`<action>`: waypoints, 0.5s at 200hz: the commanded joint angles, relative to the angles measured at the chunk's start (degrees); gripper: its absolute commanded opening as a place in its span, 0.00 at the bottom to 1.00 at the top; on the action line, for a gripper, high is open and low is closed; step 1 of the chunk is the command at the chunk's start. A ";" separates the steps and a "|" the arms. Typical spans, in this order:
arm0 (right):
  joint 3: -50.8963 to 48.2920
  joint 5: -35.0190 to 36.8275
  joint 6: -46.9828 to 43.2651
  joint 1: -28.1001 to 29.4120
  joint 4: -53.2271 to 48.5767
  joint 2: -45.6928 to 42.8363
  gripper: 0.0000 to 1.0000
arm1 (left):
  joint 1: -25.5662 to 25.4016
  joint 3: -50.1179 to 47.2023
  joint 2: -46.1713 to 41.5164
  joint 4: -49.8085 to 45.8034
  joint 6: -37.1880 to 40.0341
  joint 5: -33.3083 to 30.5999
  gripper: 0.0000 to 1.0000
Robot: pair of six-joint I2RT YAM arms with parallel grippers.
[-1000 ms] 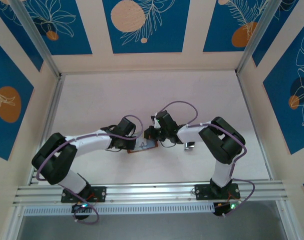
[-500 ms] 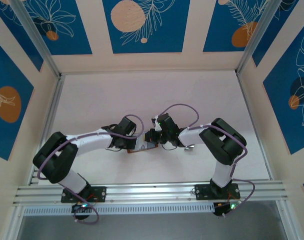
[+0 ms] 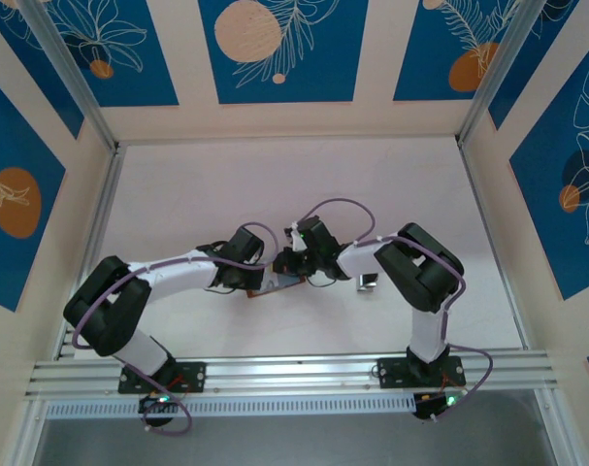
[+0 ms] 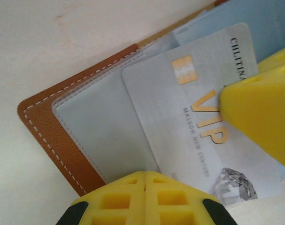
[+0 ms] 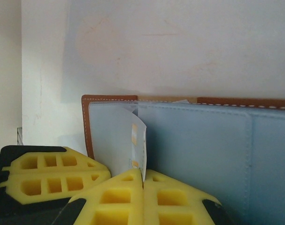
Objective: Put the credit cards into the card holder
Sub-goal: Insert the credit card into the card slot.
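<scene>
Nearest, two arms, their two pincers meeting at mid-table.

Left gripper [image 4: 144,180]: one, yellow fingers clenched together with nothing between them, tips at the near edge of the card holder.

Right gripper [image 5: 143,180]: one, clamped on the credit card's edge.

Brown leather folding card holder [image 4: 43,126] with white stitching and bluish-grey inner pockets: one, lying open and flat on the table between the two grippers.

Silver-grey thin credit card [image 4: 180,122] with gold VIP lettering and chip: one, held tilted up over the inner pockets; whether its edge is in a slot I cannot tell.

Small silvery piece [image 3: 368,283]: one, on the table right of the card holder, apart from it, too small to identify.

Pale pinkish-white table [image 3: 275,184]: one.
</scene>
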 commanded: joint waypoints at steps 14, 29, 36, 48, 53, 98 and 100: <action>1.46 -0.62 -1.71 2.53 -5.64 4.65 0.00 | 0.28 -1.44 1.52 -3.91 0.32 -0.49 0.00; 1.89 -0.74 -1.24 3.10 -5.16 5.67 0.00 | 0.24 -1.21 1.03 -3.97 0.28 -0.18 0.00; 2.08 -0.43 -1.17 3.41 -5.28 5.94 0.02 | 0.29 -1.10 0.46 -4.10 0.13 -0.10 0.00; 1.76 0.48 -0.77 3.40 -5.22 6.09 0.03 | 0.28 -1.14 -1.17 -4.10 -0.24 0.09 0.00; 1.43 0.76 -0.65 3.25 -5.13 5.95 0.03 | 0.28 -1.16 -2.01 -4.16 -0.43 0.09 0.00; 0.27 2.70 -0.84 2.67 -6.97 4.17 0.05 | 2.30 -3.51 -9.28 -3.75 -3.13 2.21 0.04; 0.25 2.76 -0.85 2.65 -7.07 4.14 0.05 | 2.48 -3.65 -9.54 -3.65 -3.30 2.34 0.04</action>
